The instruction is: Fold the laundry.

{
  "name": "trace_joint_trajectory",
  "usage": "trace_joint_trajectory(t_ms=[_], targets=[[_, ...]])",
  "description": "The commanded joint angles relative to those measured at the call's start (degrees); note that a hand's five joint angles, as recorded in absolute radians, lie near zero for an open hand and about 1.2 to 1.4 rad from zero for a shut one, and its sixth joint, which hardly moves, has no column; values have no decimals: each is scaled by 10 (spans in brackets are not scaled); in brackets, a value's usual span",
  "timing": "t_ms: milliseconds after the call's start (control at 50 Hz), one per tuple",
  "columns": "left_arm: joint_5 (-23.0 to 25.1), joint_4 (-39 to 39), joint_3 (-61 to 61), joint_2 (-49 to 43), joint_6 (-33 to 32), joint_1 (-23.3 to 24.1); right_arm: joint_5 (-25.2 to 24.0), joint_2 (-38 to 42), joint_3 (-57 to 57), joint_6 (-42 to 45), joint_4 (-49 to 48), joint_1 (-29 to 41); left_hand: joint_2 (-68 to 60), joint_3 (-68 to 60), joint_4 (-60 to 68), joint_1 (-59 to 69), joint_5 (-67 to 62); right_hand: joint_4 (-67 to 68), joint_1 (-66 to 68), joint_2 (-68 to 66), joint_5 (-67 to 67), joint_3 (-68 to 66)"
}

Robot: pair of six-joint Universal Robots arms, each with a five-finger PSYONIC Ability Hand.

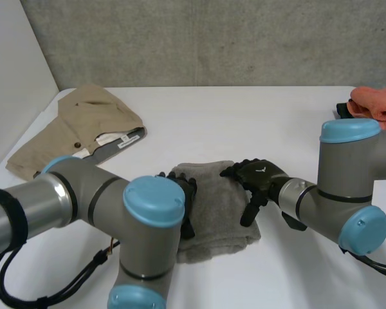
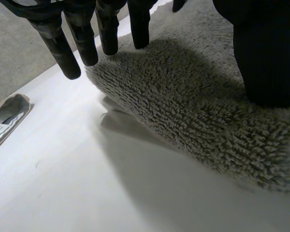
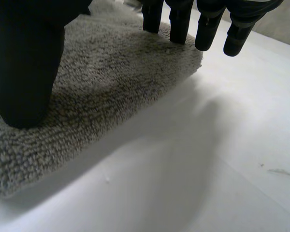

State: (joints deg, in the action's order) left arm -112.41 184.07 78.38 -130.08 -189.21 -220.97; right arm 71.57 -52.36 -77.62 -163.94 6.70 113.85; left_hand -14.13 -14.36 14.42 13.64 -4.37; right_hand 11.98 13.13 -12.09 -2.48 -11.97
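Note:
A grey terry towel [image 1: 215, 209] lies folded into a small thick rectangle at the middle of the table. My left hand [image 1: 185, 193] rests on its left edge, partly behind my own elbow. In the left wrist view its fingers [image 2: 82, 41] are straight and hover over the towel's [image 2: 193, 111] edge, while the thumb [image 2: 266, 58] sits on the pile. My right hand [image 1: 257, 177] is at the towel's right edge. Its fingers [image 3: 205, 26] are straight over the far corner, and its thumb [image 3: 24, 63] presses down on the towel [image 3: 111, 82]. Neither hand pinches the cloth.
A beige pair of trousers [image 1: 83, 125] lies crumpled at the back left, its labelled waistband [image 2: 5, 123] off beyond my left fingertips. An orange cloth [image 1: 376, 103] is piled at the back right edge. Bare white table [image 1: 244, 122] surrounds the towel.

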Motion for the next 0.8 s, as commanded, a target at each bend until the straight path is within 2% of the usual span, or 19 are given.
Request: trace_joint_trajectory(t_ms=[20, 160, 220, 300, 380, 480, 560, 680, 760, 800], targets=[[-3, 1, 16, 24, 2, 28, 44, 5, 4, 69, 2, 11, -10, -7, 7, 15, -7, -20, -31, 21, 25, 20], [-2, 4, 11, 72, 1, 18, 65, -60, -18, 75, -24, 17, -8, -6, 5, 13, -6, -20, -31, 21, 25, 20], [5, 8, 13, 118, 0, -1, 71, -90, -44, 75, -51, 18, -3, -1, 0, 8, 0, -20, -31, 21, 25, 20], [19, 14, 15, 169, 2, -18, 76, -161, -127, 81, -127, 24, 0, 3, -3, 4, 3, -20, -31, 21, 25, 20], [75, 20, 23, 202, 2, -29, 70, -212, -248, 81, -220, 57, 2, 4, -5, 3, 5, -20, -31, 21, 25, 20], [172, 24, 51, 229, 2, -60, 69, -212, -336, 74, -279, 91, -1, 1, -2, 6, 1, -20, -31, 21, 25, 20], [220, 23, 60, 231, 7, -81, 70, -205, -371, 74, -322, 103, -6, -4, 3, 11, -4, -20, -31, 21, 25, 20], [229, 24, 62, 226, 8, -85, 74, -144, -365, 85, -396, 110, -6, -4, 3, 11, -4, -20, -31, 21, 25, 20], [229, 24, 62, 222, 8, -85, 71, -115, -343, 86, -412, 109, -6, -4, 3, 11, -4, -20, -31, 21, 25, 20], [229, 24, 62, 221, 8, -85, 68, -104, -333, 88, -419, 107, -6, -4, 3, 11, -4, 24, 13, -23, -19, -25]])
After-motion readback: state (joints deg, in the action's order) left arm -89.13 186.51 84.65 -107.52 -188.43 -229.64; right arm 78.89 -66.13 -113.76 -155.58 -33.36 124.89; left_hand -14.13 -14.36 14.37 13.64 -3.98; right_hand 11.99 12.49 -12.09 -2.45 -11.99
